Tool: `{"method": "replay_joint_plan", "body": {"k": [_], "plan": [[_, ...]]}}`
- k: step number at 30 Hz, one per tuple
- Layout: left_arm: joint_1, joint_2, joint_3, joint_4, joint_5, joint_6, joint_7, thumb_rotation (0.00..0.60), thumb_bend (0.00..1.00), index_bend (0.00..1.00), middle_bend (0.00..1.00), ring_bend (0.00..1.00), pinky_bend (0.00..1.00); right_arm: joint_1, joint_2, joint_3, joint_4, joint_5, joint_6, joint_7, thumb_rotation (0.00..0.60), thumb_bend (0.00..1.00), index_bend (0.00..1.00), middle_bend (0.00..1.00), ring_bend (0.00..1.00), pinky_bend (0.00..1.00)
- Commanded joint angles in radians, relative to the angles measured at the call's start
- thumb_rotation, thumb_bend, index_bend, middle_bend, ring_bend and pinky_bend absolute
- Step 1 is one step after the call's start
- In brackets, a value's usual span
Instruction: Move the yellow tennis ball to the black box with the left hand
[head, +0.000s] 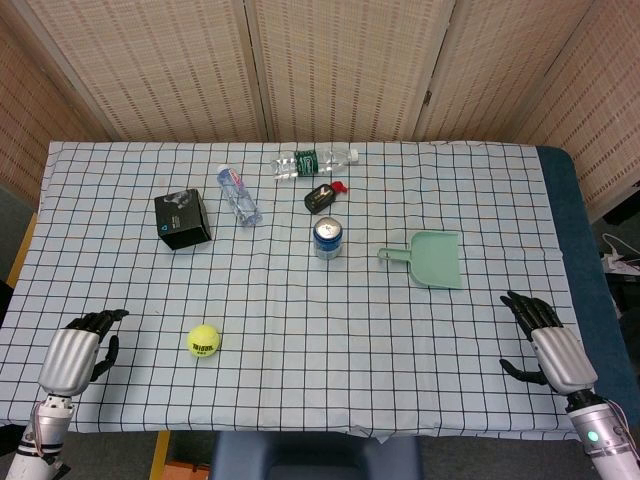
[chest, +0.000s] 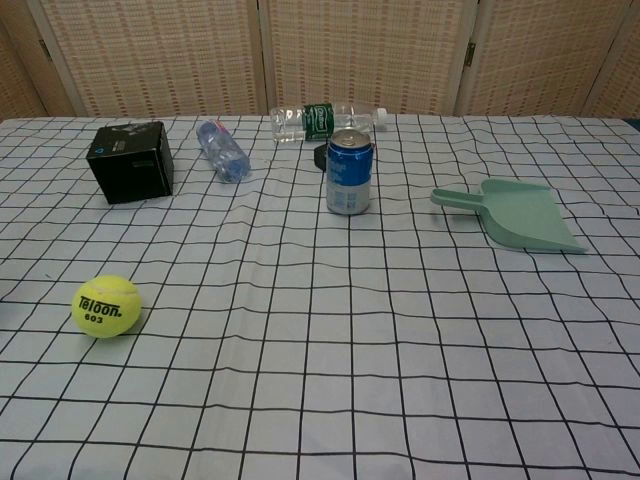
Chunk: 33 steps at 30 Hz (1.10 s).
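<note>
The yellow tennis ball (head: 204, 340) (chest: 106, 306) lies on the checked cloth near the front left. The black box (head: 182, 220) (chest: 130, 161) stands further back on the left, well apart from the ball. My left hand (head: 78, 352) hovers at the front left corner, to the left of the ball, fingers apart and holding nothing. My right hand (head: 545, 341) is at the front right edge, also with spread, empty fingers. Neither hand shows in the chest view.
A blue can (head: 328, 239) (chest: 349, 171) stands mid-table. Two clear bottles (head: 238, 194) (head: 314, 160) lie at the back, with a small black object (head: 322, 196) beside them. A green dustpan (head: 432, 257) (chest: 520, 213) lies to the right.
</note>
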Motion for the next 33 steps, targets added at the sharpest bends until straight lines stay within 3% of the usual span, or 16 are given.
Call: {"method": "replay_joint_plan", "body": {"k": [1, 9, 14, 20, 27, 33], "plan": [[0.003, 0.002, 0.002, -0.008, 0.006, 0.004, 0.008, 0.600, 0.60, 0.30, 0.37, 0.36, 0.49, -0.001, 0.002, -0.002, -0.002, -0.004, 0.003, 0.004, 0.600, 0.16, 0.00, 0.00, 0.00, 0.00], [0.006, 0.005, 0.006, -0.021, 0.012, 0.002, 0.036, 0.600, 0.60, 0.30, 0.37, 0.36, 0.49, -0.003, 0.007, 0.001, -0.004, -0.010, 0.015, 0.014, 0.600, 0.16, 0.00, 0.00, 0.00, 0.00], [0.033, -0.002, 0.014, -0.070, 0.006, 0.025, 0.137, 0.600, 0.67, 0.31, 0.38, 0.36, 0.58, 0.001, 0.007, 0.000, -0.002, -0.004, 0.003, 0.012, 0.600, 0.16, 0.00, 0.00, 0.00, 0.00], [0.050, -0.058, 0.013, -0.099, 0.048, 0.081, 0.248, 0.600, 0.77, 0.41, 0.47, 0.49, 0.75, -0.001, 0.013, -0.009, -0.007, -0.021, 0.007, 0.026, 0.600, 0.16, 0.00, 0.00, 0.00, 0.00], [0.021, -0.072, -0.027, -0.103, 0.002, 0.025, 0.300, 0.600, 0.79, 0.51, 0.60, 0.60, 0.83, 0.000, 0.021, -0.008, -0.009, -0.029, 0.016, 0.044, 0.600, 0.16, 0.00, 0.00, 0.00, 0.00], [-0.005, -0.142, -0.051, -0.067, -0.056, -0.041, 0.281, 0.600, 0.79, 0.58, 0.67, 0.65, 0.86, 0.001, 0.020, -0.009, -0.007, -0.027, 0.013, 0.042, 0.600, 0.16, 0.00, 0.00, 0.00, 0.00]]}}
